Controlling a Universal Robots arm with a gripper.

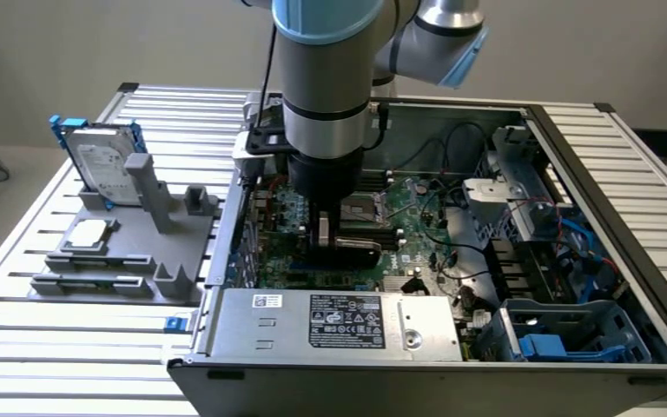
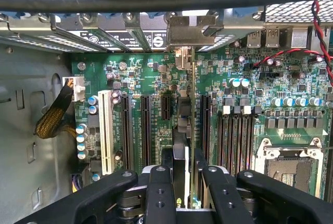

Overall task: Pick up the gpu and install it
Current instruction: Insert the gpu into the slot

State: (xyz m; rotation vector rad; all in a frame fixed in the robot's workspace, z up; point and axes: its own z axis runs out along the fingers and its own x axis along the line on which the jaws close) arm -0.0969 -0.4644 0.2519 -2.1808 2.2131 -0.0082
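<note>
The gpu is a dark flat card standing on edge inside the open computer case, low over the green motherboard. My gripper is shut on it from above. In the wrist view the gpu appears edge-on, running between the black expansion slots toward the case's rear wall. Its silver bracket sits at a rear slot opening. My gripper clamps the card between its black fingers. I cannot tell whether the card's edge is seated in a slot.
A silver power supply fills the case's near side, beside a blue drive cage. The CPU socket lies beside the card. Outside the case, a grey fixture holds a blue-framed hard drive and a CPU chip.
</note>
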